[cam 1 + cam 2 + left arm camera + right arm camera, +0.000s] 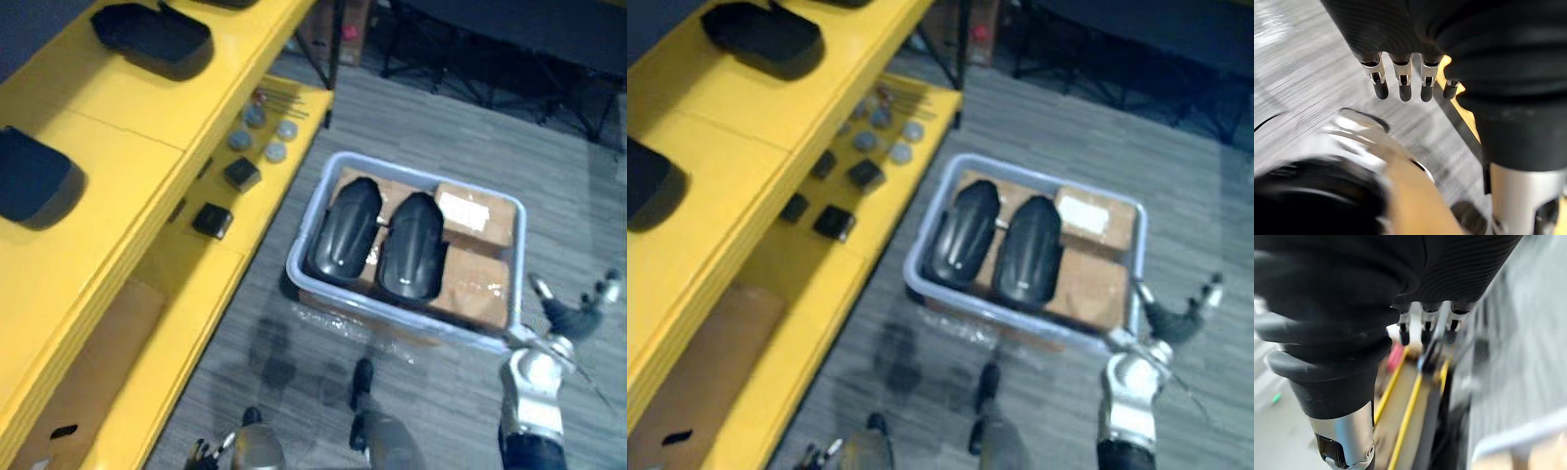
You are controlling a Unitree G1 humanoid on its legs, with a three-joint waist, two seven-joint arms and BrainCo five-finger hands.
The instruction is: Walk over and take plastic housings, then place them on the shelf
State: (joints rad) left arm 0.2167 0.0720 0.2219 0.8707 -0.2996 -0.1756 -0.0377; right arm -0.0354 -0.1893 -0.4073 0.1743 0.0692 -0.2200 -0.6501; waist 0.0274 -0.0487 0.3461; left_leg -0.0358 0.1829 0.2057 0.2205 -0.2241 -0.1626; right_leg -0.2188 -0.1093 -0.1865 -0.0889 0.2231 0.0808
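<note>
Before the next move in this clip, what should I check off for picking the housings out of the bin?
1. Housings available: ok. The left housing and right housing lie side by side in the bin.
2. Right hand free: ok. Its fingers are spread and hold nothing.
3. Left hand free: ok. Its fingers are straight and hold nothing.
4. Hand over a housing: not ok. The right hand is by the bin's near right corner, above neither housing.
5. Room on the shelf: ok. There is bare yellow surface between the two shelved housings.
</note>
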